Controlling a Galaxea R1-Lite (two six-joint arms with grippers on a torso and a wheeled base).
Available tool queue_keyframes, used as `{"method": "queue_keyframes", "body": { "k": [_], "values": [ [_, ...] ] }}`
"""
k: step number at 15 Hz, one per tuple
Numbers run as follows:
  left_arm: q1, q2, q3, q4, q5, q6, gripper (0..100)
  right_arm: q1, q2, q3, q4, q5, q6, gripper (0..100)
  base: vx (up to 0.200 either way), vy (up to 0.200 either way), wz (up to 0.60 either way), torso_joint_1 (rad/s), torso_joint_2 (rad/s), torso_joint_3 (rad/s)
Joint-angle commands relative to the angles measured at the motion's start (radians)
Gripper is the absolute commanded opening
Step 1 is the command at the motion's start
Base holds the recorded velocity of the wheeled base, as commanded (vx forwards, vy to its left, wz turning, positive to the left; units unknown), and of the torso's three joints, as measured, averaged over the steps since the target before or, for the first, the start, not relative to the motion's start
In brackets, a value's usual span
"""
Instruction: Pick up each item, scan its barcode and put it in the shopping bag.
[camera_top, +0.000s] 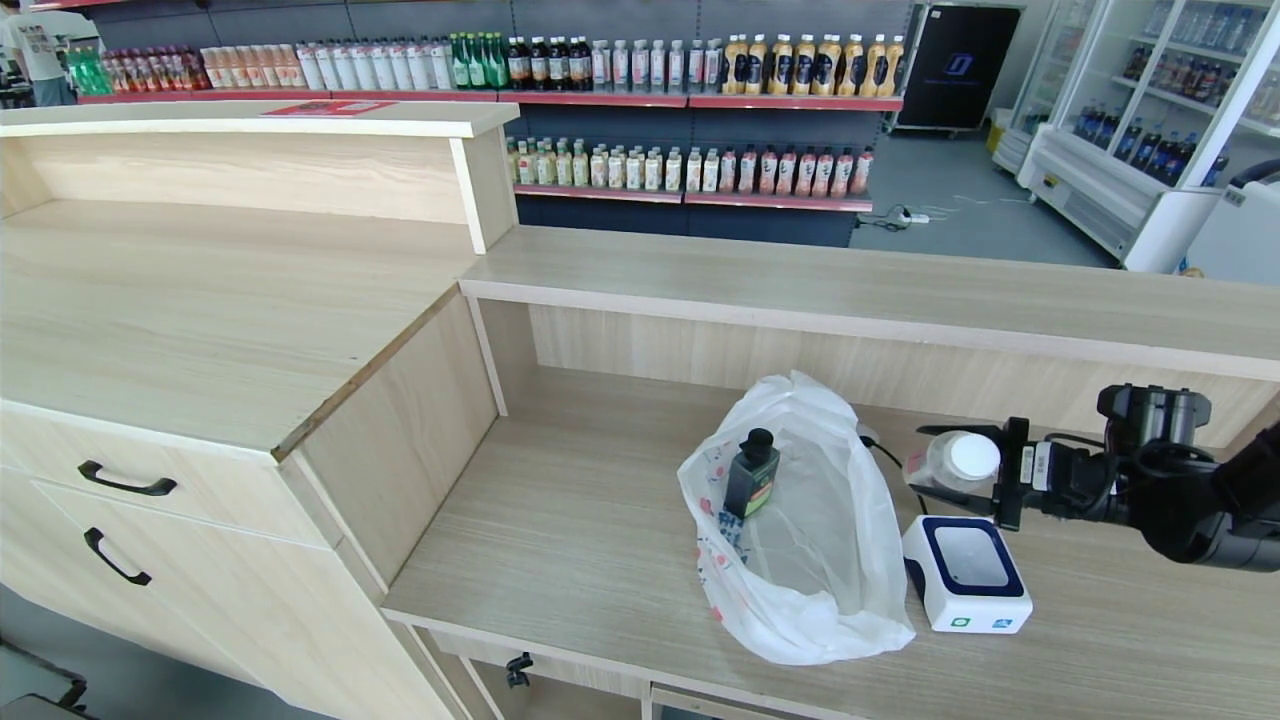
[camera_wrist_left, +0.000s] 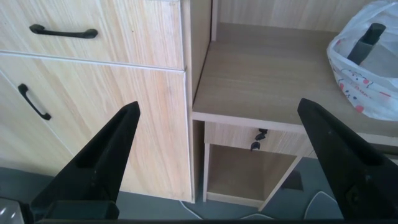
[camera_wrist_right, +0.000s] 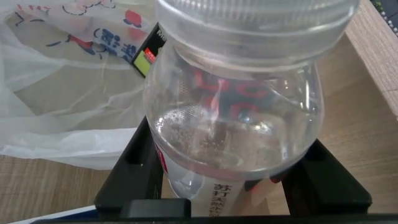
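Shop table (camera_top: 560, 540) below drink shelves (camera_top: 700, 100) | our right pincer (camera_top: 920, 462) clamps the clear bottle (camera_top: 960, 460), at 12 o'clock of the scanner (camera_top: 966, 572) | shopping bag (camera_top: 810, 560) at scanner's 9 o'clock, dark bottle (camera_top: 752, 475) inside | left pincer (camera_wrist_left: 217, 104) gapes wide, empty | we judge: lower, turn the barcode squarely to the scanner window.

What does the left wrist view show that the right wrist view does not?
Left wrist view alone: the open left hand and two drawer handles. Right wrist view alone: the right hand shut on a clear bottle. Both: the white bag on the counter.
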Motion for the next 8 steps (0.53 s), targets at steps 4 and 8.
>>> {"method": "queue_keyframes", "body": {
  "k": [4,8],
  "values": [
    [0.000,0.002,0.000,0.000,0.000,0.001,100,-0.004,0.014,0.002,0.001,0.002,-0.003,0,0.000,0.000,0.00,0.000,0.00,0.000],
    [0.000,0.002,0.000,0.000,0.000,0.000,100,-0.013,0.014,0.000,0.004,-0.002,-0.006,0,0.000,0.000,0.00,0.000,0.00,0.000]
  ]
}}
